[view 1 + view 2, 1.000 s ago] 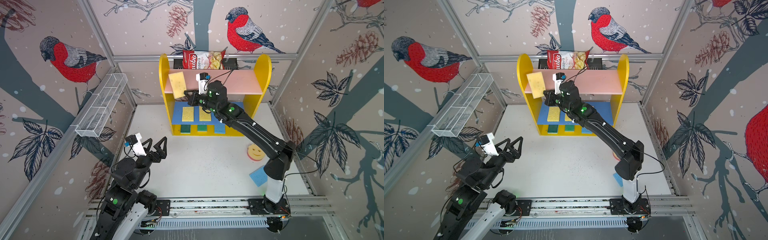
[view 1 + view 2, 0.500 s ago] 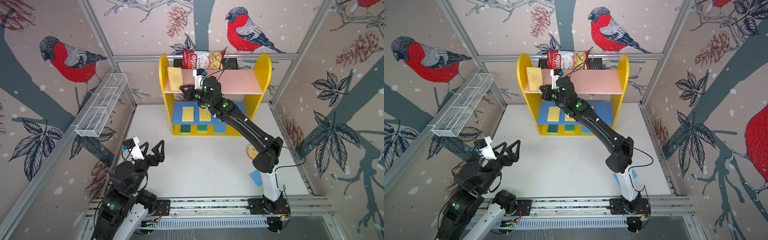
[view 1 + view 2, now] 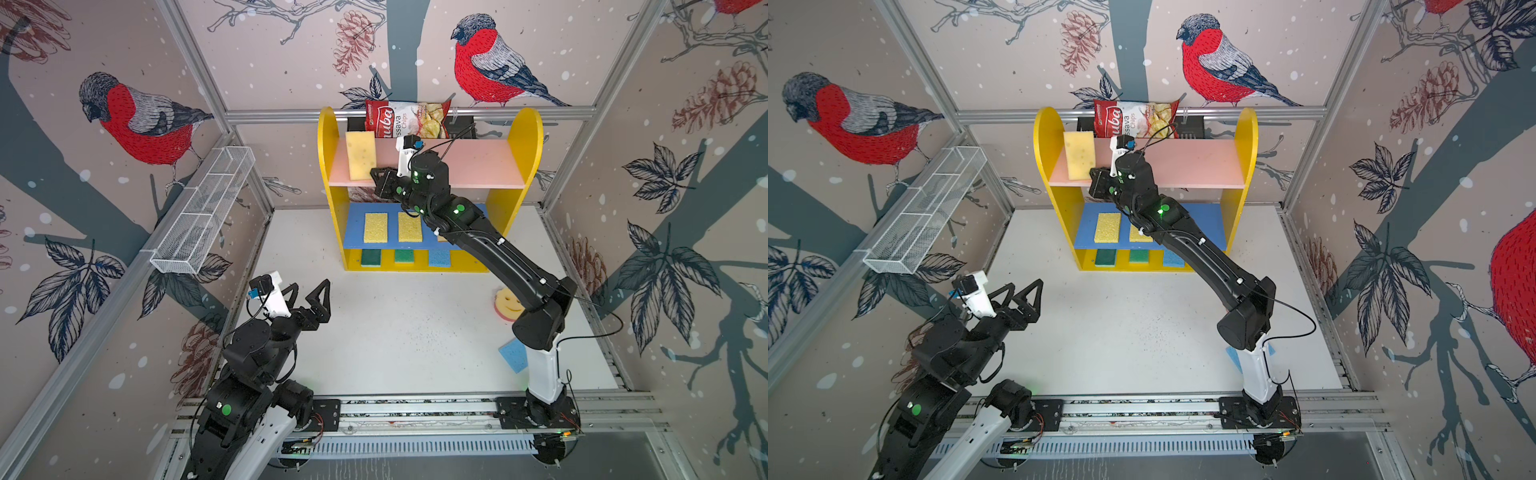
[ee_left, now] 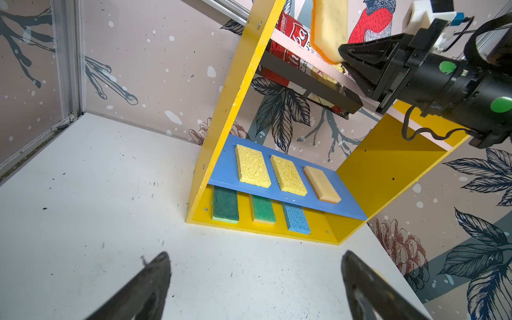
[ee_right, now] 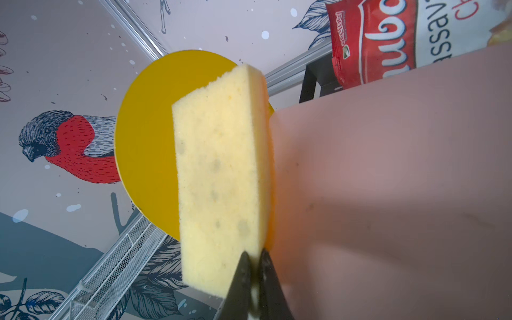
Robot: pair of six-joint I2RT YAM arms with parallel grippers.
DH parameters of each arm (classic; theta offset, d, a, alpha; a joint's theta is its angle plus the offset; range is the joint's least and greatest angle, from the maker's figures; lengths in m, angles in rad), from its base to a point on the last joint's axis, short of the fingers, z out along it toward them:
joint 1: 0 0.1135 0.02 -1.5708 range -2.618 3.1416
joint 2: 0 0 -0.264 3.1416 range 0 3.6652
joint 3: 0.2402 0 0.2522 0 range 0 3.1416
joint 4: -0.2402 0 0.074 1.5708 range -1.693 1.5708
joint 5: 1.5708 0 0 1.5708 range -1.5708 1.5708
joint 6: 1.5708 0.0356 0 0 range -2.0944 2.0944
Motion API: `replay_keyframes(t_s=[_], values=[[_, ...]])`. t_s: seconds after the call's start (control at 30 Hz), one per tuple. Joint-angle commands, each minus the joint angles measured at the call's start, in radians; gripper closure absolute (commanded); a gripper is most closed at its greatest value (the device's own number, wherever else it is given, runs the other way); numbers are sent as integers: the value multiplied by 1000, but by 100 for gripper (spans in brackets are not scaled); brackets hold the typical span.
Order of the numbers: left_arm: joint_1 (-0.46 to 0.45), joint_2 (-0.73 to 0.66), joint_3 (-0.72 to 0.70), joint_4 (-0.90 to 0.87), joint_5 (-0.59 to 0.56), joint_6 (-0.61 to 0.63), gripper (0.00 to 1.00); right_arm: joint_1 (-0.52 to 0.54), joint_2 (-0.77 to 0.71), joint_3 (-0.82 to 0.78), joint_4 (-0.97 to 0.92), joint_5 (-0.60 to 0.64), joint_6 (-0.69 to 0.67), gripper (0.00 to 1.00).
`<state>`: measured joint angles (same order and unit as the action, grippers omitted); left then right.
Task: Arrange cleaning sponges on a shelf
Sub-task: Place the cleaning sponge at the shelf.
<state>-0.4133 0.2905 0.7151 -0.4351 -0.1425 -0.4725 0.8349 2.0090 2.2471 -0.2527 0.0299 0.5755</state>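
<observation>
In both top views we find the tan-yellow sponge (image 3: 360,156) over the left end of the pink top board (image 3: 478,166) of the shelf (image 3: 328,137), long axis front to back, crosswise to the right gripper (image 3: 376,174) reaching from its right; the left gripper (image 3: 309,286) hangs wide open, empty, well apart. The left wrist view puts the right jaws at the sponge's front end. The right wrist view shows them pinched on it.

Chips bag (image 3: 405,120) reads "ssava Chips".
</observation>
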Motion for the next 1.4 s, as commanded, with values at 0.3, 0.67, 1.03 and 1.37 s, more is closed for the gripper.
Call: replay_keyframes(t_s=[0.3, 0.67, 1.03, 1.37], values=[[2, 8, 19, 1, -14, 3, 5, -11, -19, -27, -5, 30, 26, 80], [2, 4, 24, -7, -22, 0, 5, -29, -23, -48, 8, 17, 37, 72], [2, 5, 28, -8, -29, 0, 5, -40, -10, -40, 26, -15, 48, 62], [2, 0, 37, -17, -32, -5, 5, -34, 10, 48, 1, -2, 12, 45]])
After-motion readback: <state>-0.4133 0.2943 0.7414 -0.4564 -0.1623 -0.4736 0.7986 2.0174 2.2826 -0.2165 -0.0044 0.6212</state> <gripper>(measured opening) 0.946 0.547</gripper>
